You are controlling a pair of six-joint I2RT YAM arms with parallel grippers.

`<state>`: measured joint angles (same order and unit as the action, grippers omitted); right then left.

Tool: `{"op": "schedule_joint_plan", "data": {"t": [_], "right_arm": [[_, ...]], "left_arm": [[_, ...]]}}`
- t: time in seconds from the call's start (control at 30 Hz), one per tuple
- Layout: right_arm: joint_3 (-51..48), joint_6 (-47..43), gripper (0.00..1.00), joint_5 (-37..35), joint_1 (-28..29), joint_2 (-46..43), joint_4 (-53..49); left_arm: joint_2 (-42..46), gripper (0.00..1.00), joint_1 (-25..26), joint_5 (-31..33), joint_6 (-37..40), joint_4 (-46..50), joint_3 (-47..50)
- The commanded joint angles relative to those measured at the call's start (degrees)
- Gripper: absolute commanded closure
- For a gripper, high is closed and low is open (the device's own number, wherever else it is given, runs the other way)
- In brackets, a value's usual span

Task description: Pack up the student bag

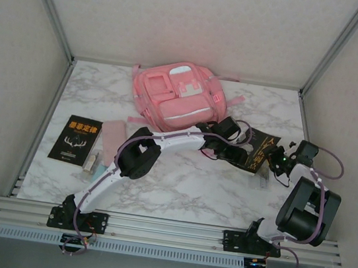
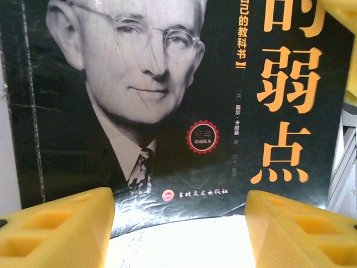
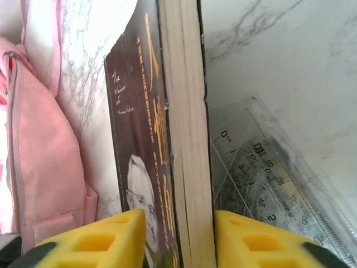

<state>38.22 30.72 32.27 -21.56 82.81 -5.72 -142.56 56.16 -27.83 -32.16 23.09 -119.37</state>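
The student bag [image 1: 177, 97], a large pink backpack, lies flat at the back of the table and its side [image 3: 39, 167] appears in the right wrist view. A black book [image 1: 259, 155] with orange characters and a man's face [image 2: 167, 111] lies just right of the bag. My right gripper [image 1: 275, 162] is at the book's right edge, its yellow fingers [image 3: 181, 234] shut on the book [image 3: 187, 139], one pad on the cover and one under it. My left gripper [image 1: 230, 148] hovers open over the book's other edge, fingers [image 2: 178, 223] wide apart with nothing between them.
A clear plastic ruler and protractor set [image 3: 268, 173] lies under the book's right side. A second black book [image 1: 75, 138], a small flat pink pouch [image 1: 114, 131] and a small pale item [image 1: 90, 161] lie at the left. Frame posts and walls enclose the table.
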Motion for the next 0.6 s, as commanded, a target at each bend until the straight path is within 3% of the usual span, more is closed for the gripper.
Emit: {"op": "schedule_joint_plan", "data": {"t": [0.0,0.1,0.17,0.37,0.57], "right_arm": [[0.0,-0.3,0.75,3.5,0.3,-0.3,-1.3],[0.3,-0.9,0.95,3.5,0.3,-0.5,-1.8],[0.7,-1.2,1.0,3.7,0.3,-0.6,-2.3],[3.5,-1.1,1.0,4.8,0.3,-3.5,-6.3],[9.8,-1.1,1.0,6.7,0.4,-9.7,-15.0]], "left_arm": [[-1.9,0.36,0.1,1.1,0.4,3.8,-0.2],[-0.1,0.34,-0.4,0.8,0.5,4.1,-0.1],[1.7,0.3,-1.0,0.4,0.5,4.0,0.1],[11.9,0.0,-5.0,-0.1,0.3,1.8,4.6],[22.8,0.0,-11.4,0.2,-1.3,-4.1,13.8]]}}
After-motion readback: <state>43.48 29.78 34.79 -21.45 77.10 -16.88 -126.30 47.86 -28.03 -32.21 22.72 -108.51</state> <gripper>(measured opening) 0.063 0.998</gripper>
